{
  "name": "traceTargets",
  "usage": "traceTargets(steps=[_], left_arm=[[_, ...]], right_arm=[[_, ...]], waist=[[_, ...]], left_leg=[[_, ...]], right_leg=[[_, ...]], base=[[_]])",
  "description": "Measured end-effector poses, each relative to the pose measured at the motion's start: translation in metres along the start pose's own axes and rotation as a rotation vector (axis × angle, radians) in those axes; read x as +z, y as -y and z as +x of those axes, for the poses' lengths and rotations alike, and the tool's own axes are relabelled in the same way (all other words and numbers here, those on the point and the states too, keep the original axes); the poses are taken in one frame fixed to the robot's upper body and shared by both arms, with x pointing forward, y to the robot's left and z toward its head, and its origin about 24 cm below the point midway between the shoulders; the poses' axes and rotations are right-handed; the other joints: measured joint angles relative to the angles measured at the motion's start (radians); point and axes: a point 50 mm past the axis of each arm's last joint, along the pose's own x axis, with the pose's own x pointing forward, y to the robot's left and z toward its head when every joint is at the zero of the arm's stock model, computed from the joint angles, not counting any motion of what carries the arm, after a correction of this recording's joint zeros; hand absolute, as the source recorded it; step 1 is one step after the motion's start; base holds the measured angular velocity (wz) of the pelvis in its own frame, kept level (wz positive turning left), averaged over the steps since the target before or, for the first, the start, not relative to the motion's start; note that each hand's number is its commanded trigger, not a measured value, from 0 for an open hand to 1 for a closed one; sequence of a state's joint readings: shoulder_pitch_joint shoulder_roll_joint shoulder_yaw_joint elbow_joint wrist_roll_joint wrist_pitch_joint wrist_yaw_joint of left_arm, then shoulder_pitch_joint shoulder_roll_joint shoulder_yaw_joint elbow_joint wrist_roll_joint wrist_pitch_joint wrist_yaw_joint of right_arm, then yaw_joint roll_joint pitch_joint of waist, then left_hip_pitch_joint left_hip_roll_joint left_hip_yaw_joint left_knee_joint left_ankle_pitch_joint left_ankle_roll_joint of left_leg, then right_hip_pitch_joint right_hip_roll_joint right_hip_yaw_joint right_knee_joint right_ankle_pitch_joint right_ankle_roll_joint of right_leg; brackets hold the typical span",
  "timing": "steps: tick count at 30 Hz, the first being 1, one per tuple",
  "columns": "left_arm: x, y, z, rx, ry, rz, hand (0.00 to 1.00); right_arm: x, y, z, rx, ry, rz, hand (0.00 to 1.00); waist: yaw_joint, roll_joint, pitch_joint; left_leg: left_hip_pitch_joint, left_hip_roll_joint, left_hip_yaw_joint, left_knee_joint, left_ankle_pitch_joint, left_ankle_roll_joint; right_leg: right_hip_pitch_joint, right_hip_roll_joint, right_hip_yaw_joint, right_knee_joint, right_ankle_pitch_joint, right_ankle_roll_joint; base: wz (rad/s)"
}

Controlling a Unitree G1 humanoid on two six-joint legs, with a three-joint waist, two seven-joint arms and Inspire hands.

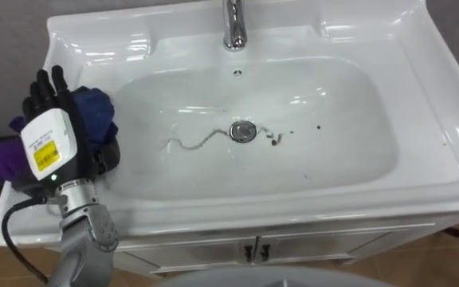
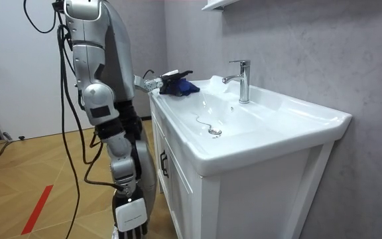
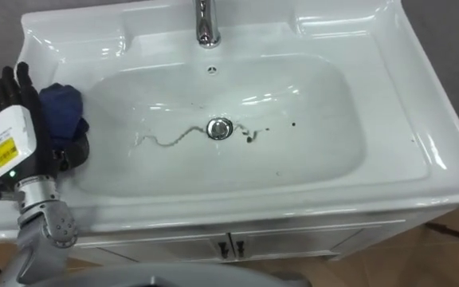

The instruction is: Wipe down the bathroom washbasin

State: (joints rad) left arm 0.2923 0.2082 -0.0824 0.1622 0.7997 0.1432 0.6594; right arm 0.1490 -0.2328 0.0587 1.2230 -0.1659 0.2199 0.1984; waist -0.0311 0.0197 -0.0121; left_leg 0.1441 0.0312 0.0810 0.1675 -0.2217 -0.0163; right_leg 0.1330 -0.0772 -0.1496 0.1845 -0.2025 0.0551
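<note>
Left hand (image 1: pixel 54 108) flat, fingers straight, pressing blue cloth (image 1: pixel 96 108) on basin (image 1: pixel 437 96) rim, well left of drain (image 1: pixel 243 131). Risk: unclamped cloth slipping free mid-sweep, leaving grime squiggle (image 1: pixel 194 142) beside drain.

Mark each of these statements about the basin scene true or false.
1. The left hand rests on the blue cloth at the left rim of the basin. True.
2. The basin is already spotless. False: a dark squiggle and specks lie beside the drain.
3. Water is running from the faucet. False: no stream falls from it.
4. The right hand hangs at the robot's side, below the basin's rim. True.
5. The cloth lies over the drain. False: it sits at the left rim, apart from the drain.
</note>
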Motion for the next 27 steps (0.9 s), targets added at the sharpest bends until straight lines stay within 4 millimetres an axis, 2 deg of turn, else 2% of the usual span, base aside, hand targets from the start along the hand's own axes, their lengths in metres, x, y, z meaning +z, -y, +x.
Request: traceTargets(steps=[14, 27], left_arm=[[-0.001, 0.009, -0.011, -0.053, -0.021, -0.003, 0.0], [-0.004, 0.01, -0.014, -0.044, -0.03, 0.004, 0.0]], right_arm=[[0.001, 0.001, -0.001, -0.02, 0.005, 0.038, 0.0], [-0.002, 0.0, 0.0, -0.019, -0.002, 0.07, 0.0]], waist=[[0.009, -0.016, -0.0002], [0.009, -0.017, -0.0005]], left_leg=[[0.005, -0.001, -0.003, -0.001, 0.0, -0.001], [0.008, 0.0, -0.001, -0.001, 0.001, -0.001]], right_leg=[[0.011, 0.0, -0.006, -0.015, 0.0, 0.0], [0.014, 0.001, -0.001, -0.015, 0.0, 0.0]], base=[[0.0], [0.0]])
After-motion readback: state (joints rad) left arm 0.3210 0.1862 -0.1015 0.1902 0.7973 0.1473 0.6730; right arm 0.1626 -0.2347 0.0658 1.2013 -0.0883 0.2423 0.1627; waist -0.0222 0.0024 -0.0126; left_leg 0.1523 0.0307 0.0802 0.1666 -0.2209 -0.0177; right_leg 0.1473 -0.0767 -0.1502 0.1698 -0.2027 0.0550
